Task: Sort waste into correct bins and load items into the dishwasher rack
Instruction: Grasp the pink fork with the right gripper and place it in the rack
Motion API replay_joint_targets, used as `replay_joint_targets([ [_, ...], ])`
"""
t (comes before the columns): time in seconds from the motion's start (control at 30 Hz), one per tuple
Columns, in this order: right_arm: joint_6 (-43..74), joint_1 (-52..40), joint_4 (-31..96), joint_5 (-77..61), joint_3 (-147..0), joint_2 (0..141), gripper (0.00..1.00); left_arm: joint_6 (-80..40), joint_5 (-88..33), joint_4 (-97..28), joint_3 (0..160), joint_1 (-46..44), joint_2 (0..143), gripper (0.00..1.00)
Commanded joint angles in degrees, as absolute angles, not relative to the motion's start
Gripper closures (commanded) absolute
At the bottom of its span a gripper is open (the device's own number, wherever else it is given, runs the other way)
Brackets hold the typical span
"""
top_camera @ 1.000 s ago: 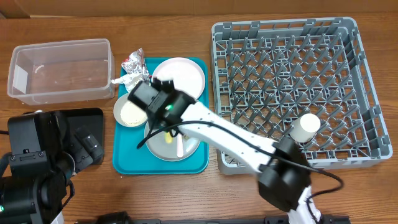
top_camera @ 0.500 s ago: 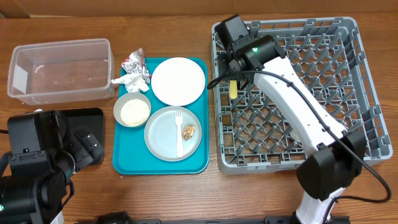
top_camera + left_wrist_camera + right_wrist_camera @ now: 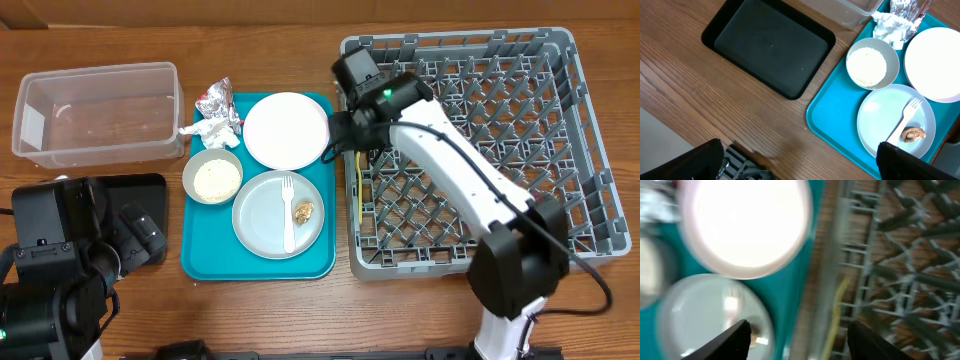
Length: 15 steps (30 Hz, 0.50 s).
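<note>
Evidently a white cup is in the rack (image 3: pixel 460 38), and now the spoon, at nine o'clock; left claw (image 3: pixel 805 167) and right claw (image 3: pixel 797 330) gape empty, plates (image 3: pixel 287 130) and waste (image 3: pixel 215 108) yet to go.

A wooden table (image 3: pixel 260 315) fills nearly all I can see from above, mid-brown, its long grain running left to right. The light is even and flat, with only faint shadows. In the left wrist view the table's edge cuts across the lower left corner, with pale grey floor (image 3: pixel 652 145) beyond it. A lighter tan strip (image 3: pixel 25 10) shows at the far left corner overhead; I cannot tell what it is
</note>
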<state>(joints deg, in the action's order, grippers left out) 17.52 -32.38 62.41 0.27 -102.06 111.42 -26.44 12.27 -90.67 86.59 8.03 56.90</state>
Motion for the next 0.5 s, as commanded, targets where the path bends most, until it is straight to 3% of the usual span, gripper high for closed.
replay_joint_targets([
  [0.0,23.99,-39.66,60.95,-1.67,-103.55,107.81,0.4,-26.2,13.04,-90.59,86.35,8.45,56.88,0.0],
  [0.13,33.26,-45.1,59.44,4.97,-100.71,110.06,0.51,-26.2,13.04,-90.59,86.35,8.45,56.88,0.0],
  [0.47,37.58,-49.1,56.66,0.19,-97.76,119.77,0.59,-26.2,13.04,-90.61,86.35,8.45,56.88,0.0],
])
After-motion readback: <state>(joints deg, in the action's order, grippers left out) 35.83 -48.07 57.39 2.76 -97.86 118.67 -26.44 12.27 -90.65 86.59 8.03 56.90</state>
